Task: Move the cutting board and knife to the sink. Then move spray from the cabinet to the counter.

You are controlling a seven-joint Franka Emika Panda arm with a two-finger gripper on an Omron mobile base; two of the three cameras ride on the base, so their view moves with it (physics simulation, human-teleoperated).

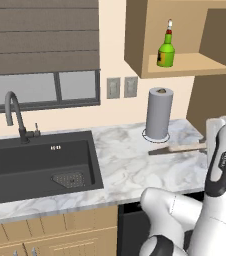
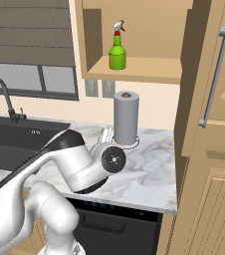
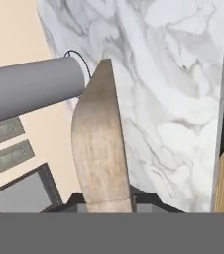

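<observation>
One cutting board [image 3: 101, 149], clamped in the gripper [image 3: 106, 201], raised off the counter [image 1: 130, 165] beside one paper towel roll [image 1: 159, 113]. One sink [image 1: 35, 162] sits well left, with bare marble between.

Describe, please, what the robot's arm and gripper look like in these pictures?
The arm is built of glossy white rounded segments with dark grey to black bands at the joints, and a round dark cap with a pale centre on one joint in the right base view. In the left base view, one link has a black side panel with faint markings. The gripper has small dark fingertips. No loose cables show.
</observation>
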